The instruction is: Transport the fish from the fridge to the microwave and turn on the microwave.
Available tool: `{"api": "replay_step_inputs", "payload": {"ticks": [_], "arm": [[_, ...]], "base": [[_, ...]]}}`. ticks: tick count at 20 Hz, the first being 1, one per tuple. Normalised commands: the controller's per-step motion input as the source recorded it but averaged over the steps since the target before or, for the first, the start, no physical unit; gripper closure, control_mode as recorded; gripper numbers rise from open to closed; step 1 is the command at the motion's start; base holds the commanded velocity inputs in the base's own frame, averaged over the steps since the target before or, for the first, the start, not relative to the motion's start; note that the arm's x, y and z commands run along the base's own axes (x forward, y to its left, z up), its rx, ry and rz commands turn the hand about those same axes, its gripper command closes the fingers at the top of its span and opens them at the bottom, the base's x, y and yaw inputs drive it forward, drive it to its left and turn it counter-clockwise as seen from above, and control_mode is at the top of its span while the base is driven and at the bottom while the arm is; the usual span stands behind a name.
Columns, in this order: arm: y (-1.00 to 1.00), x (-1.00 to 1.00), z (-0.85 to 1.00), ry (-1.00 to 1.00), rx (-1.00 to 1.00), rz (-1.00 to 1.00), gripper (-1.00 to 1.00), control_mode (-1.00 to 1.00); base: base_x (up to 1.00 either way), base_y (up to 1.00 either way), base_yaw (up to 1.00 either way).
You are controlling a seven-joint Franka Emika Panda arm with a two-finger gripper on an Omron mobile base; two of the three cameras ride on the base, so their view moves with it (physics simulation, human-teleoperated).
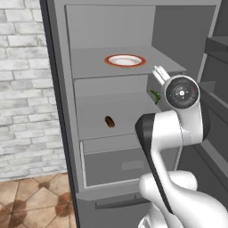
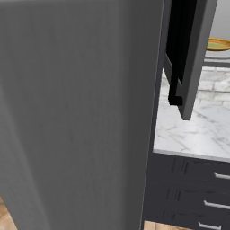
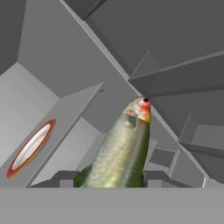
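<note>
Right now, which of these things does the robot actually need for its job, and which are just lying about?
Needed:
- fish, held in the gripper
- fridge, open

Lying about:
- white plate on the upper shelf
- brown lump on the shelf below
- marble counter

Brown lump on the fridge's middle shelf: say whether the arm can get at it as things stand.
Probably not: the way to the brown lump on the open shelf looks free, but the gripper already holds the fish between its jaws.

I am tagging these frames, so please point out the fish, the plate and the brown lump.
fish (image 3: pixel 122 148), hand view, mid-body.
plate (image 1: pixel 125 60), left base view, white centre.
brown lump (image 1: pixel 109 121), left base view, its middle.
</note>
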Motion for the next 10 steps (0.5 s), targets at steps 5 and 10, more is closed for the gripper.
{"api": "replay_step_inputs", "payload": {"ticks": [5, 10], "arm": [[0.0, 0.0, 0.0, 0.0, 0.0, 0.0, 1.0, 1.0], [0.0, 0.0, 0.0, 0.0, 0.0, 0.0, 1.0, 1.0]], "base": [[-0.18, 0.44, 0.0], [-0.19, 0.6, 0.0]]}}
